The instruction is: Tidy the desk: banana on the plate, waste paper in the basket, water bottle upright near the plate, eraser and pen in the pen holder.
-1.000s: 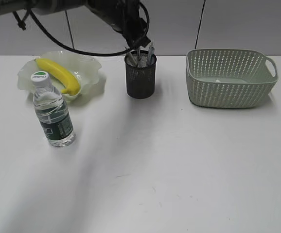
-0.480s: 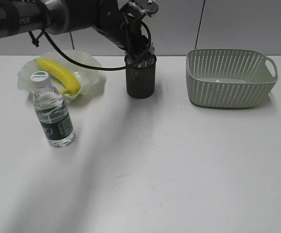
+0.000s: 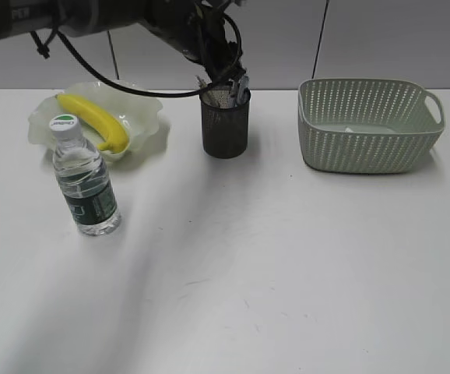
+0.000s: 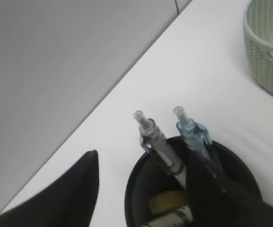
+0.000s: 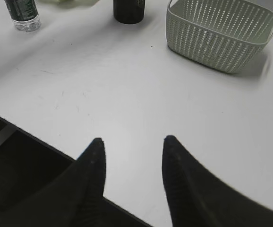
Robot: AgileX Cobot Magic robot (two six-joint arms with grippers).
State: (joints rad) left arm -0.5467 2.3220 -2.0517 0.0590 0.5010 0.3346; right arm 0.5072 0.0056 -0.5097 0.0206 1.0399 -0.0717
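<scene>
Your left gripper (image 4: pixel 141 189) hangs just over the pen holder (image 3: pixel 225 125), and its two dark fingers (image 4: pixel 77 189) stand apart with nothing between them. In the left wrist view one finger sits outside the mesh rim on the left, the other over the cup's right side. Between them two pens (image 4: pixel 162 149) stand tilted in the cup: a grey one on the left and a clear blue one (image 4: pixel 193 135) just beside it, both with their tips poking above the rim. Something pale yellowish lies lower inside the cup; you cannot tell what it is.

Your right gripper (image 5: pixel 132 156) is well away from the work, near the desk's front edge, its fingers spread apart and empty over bare tabletop.

Moving outward from the holder on the desk (image 3: pixel 287 265): to its left the banana (image 3: pixel 94 121) lies in the plate (image 3: pixel 143 125), the wavy-rimmed pale green dish. In front of the plate the water bottle (image 3: pixel 85 179) stands upright, cap on, near the dish but not touching it. To the holder's right, well apart, sits the basket (image 3: pixel 369 128); through its open top you can make out a small pale patch on the floor, too faint to name.
</scene>
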